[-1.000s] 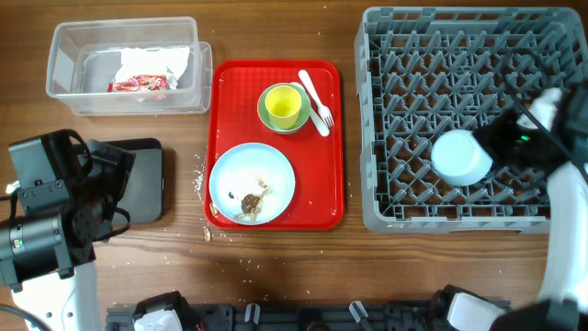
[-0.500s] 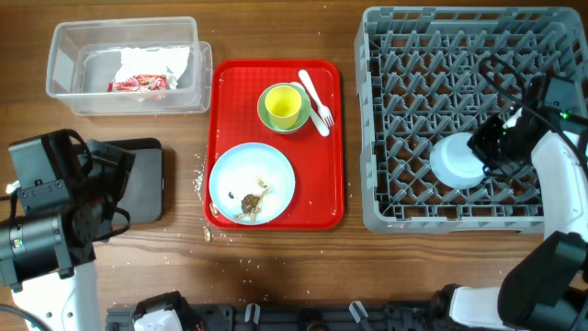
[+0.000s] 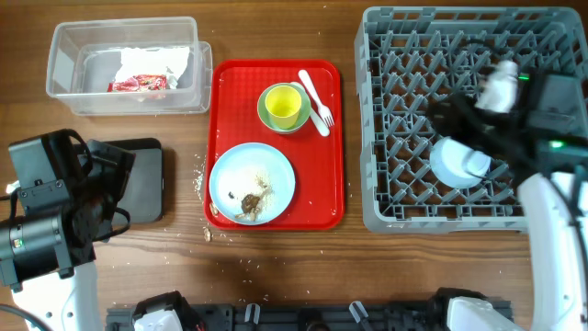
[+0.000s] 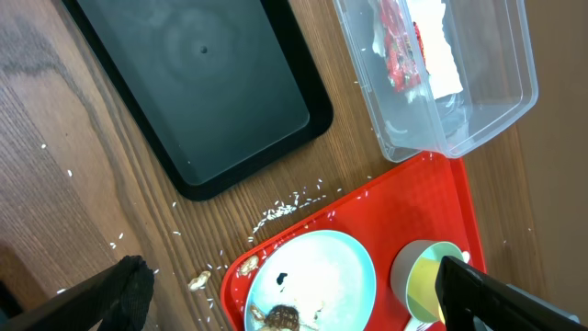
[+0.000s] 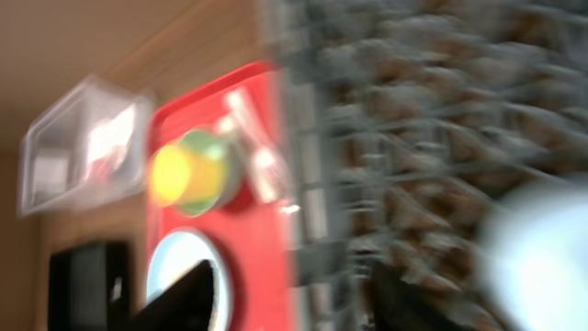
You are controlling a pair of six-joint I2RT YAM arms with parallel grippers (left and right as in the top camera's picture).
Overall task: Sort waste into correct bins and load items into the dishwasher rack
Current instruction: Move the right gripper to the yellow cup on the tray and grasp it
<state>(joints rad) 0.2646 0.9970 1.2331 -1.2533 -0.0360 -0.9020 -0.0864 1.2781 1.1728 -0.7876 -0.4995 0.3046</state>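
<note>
The grey dishwasher rack (image 3: pixel 441 55) fills the right side, and a light blue bowl (image 3: pixel 457 161) lies upside down in it. My right gripper (image 5: pixel 294 276) is open and empty, blurred, above the rack and apart from the bowl. On the red tray (image 3: pixel 322 184) are a light blue plate (image 3: pixel 253 181) with brown scraps, a yellow-green cup (image 3: pixel 285 108) inside a mint-green bowl (image 3: pixel 264 97), and a white fork (image 3: pixel 315 101). The clear tub (image 3: pixel 64 55) holds a white napkin (image 3: pixel 156 60) and a red wrapper (image 3: pixel 138 83). My left gripper (image 4: pixel 299 303) is wide open above the black tray and holds nothing.
The black tray (image 3: pixel 142 179) sits left of the red tray, partly under my left arm. Whitish crumbs (image 3: pixel 200 179) and a few brown scraps (image 4: pixel 197 279) lie on the wood between the black tray and the red tray.
My right gripper has opened and let go of the light blue bowl, then swung up and left over the rack. The bowl stays in the rack. The left arm has not moved.
</note>
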